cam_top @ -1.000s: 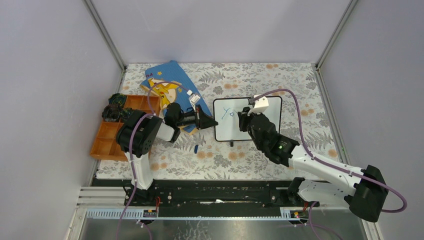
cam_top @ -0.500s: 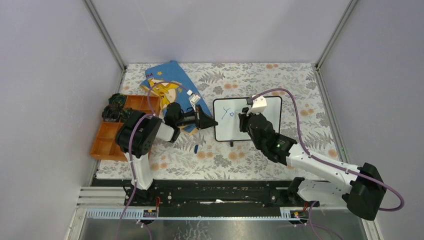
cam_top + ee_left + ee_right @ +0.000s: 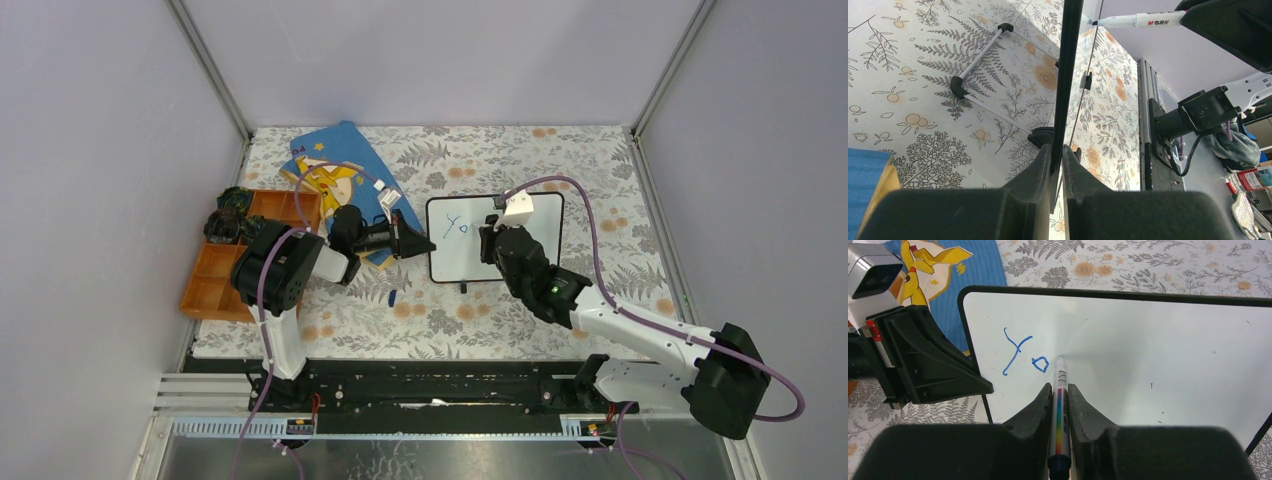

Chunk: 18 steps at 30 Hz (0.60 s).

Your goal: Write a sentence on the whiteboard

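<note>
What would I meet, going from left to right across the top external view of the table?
Orange compartment tray → blue cartoon cloth → left gripper, shut on the board's edge → glossy white whiteboard with black frame. The right gripper, shut on a white marker, overlaps the board, so I omit it.

1 overhead view; 2 close wrist views, left edge-on, right face-on to whiteboard (image 3: 1173, 355)

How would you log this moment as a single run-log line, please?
left gripper: shut on whiteboard edge | right gripper: shut on marker, tip at board | sentence: only "Yo" written | status: unfinished
</note>
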Available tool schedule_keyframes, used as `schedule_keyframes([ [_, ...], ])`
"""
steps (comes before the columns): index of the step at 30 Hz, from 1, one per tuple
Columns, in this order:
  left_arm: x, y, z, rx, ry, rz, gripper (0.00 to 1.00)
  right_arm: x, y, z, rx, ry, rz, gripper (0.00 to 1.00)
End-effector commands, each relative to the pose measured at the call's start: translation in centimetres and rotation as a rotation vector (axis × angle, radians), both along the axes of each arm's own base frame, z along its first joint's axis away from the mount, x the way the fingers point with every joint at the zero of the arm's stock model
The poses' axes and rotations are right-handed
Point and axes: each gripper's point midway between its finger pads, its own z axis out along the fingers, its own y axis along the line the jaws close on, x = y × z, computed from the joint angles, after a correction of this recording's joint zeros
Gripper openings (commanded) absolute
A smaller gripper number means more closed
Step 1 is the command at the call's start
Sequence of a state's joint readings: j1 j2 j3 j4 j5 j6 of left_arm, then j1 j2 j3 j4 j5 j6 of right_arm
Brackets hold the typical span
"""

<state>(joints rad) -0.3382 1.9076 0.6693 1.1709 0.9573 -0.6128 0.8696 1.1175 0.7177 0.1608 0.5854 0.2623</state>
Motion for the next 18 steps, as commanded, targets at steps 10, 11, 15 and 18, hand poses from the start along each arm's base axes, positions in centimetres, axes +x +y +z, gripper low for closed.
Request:
schedule_keyframes([
  [10, -0.3, 0.0, -0.5, 0.021, 0.008, 0.004, 0.0, -0.2, -0.7, -0.9, 0.013, 0.021, -0.022, 0.0],
  [11, -0.3, 0.0, -0.4, 0.021, 0.006, 0.004, 0.0, -0.3, -0.8, -1.1, 0.012, 0.024, -0.021, 0.0],
  [15, -0.3, 0.0, -0.5, 0.022, 0.006, 0.006, 0.0, -0.6, -1.2, -1.4, 0.008, 0.029, -0.027, 0.0],
  [18, -0.3, 0.0, -0.5, 0.023, 0.006, 0.005, 0.0, -0.7, -1.6, -1.6, 0.002, 0.033, -0.039, 0.0],
])
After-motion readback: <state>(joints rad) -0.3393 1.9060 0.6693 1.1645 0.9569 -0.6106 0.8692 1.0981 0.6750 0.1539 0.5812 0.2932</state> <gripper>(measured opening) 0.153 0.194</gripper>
